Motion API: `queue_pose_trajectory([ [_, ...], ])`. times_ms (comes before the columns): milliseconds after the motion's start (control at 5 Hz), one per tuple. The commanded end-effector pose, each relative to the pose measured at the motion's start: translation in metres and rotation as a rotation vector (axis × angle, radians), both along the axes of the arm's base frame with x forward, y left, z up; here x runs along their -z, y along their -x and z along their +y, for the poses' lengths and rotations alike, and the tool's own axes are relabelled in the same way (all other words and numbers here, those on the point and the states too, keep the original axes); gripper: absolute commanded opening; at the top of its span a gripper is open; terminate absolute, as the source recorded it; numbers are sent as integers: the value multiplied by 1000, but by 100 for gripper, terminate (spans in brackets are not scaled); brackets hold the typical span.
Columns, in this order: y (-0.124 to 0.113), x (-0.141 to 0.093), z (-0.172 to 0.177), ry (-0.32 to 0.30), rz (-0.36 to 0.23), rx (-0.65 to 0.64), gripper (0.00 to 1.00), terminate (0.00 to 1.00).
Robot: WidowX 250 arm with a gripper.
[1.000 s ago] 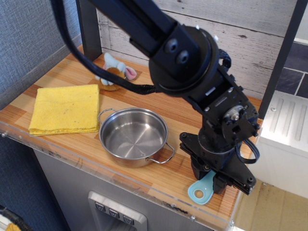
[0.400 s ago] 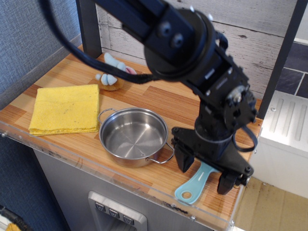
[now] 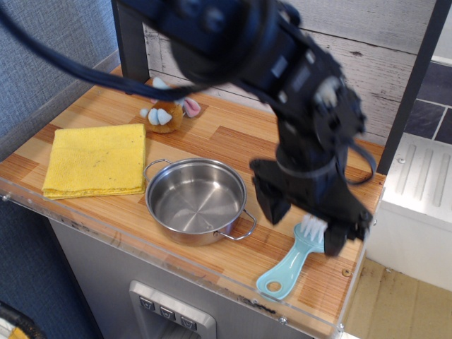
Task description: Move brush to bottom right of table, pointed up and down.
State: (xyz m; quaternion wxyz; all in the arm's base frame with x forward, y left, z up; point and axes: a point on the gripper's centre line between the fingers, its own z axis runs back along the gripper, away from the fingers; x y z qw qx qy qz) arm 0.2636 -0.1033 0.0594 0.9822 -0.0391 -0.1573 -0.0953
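Observation:
The light-blue brush (image 3: 292,260) lies flat on the wooden table (image 3: 233,141) near its front right corner. Its white bristles point up toward the back and its round-holed handle end points toward the front edge, tilted a little left. My black gripper (image 3: 305,215) is open and hangs just above the bristle end. One finger (image 3: 267,200) stands left of the brush and the other to its right. The gripper holds nothing and looks motion-blurred.
A steel pot (image 3: 197,201) sits left of the brush at the front middle. A yellow cloth (image 3: 96,159) lies at the left. A plush toy (image 3: 167,111) with blue ears sits at the back. A dark post (image 3: 129,42) stands at the back left.
The gripper let go of the brush and rose up and back. The brush now lies uncovered on the table, bristles visible, slightly left of where it was held.

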Motion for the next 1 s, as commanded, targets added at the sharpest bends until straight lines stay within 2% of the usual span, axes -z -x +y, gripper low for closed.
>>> queue_pose_trajectory([
  [0,-1,-79,13,49,-141,60,100,0],
  [200,4,-93,15,64,-155,121,100,0],
  [600,4,-93,15,64,-155,121,100,0],
  [800,4,-93,15,64,-155,121,100,100],
])
